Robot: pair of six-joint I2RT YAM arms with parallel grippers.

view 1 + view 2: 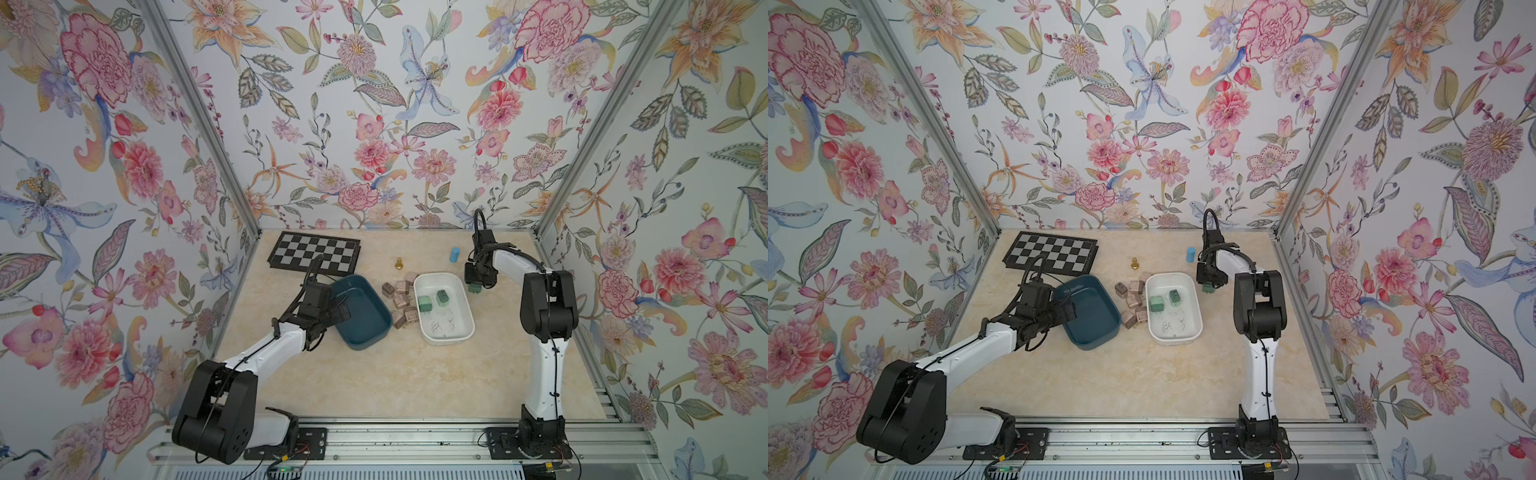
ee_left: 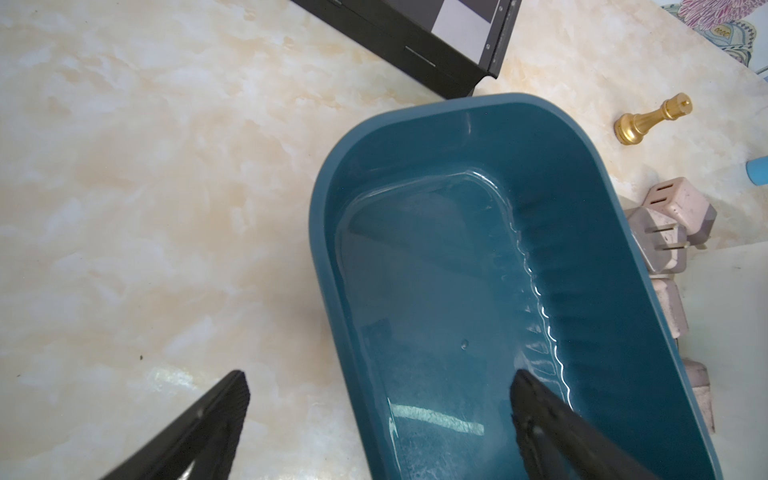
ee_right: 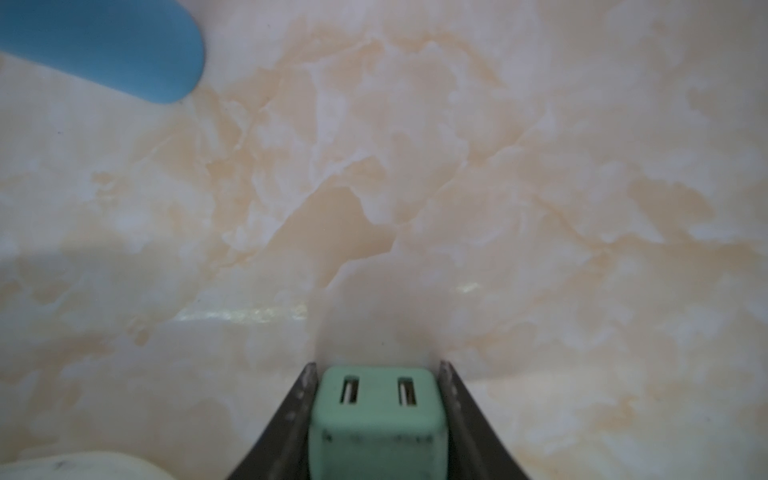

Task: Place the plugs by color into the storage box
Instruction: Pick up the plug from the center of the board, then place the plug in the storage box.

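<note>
Green plug (image 3: 376, 415) clamped in the right claw (image 3: 378, 365) just right of the white box (image 1: 455, 307), left claw (image 2: 379, 374) gaping astride the teal box (image 2: 415, 270) rim.

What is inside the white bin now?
The white bin holds two green plugs near its far end, plus scuff marks. Nothing covers its interior.

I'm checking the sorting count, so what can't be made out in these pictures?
- Pink plugs: in both top views too small and crowded to count; in the left wrist view the blue box wall hides most.
- Green plug in the right claw: partly cut off by the right wrist view's edge.
</note>
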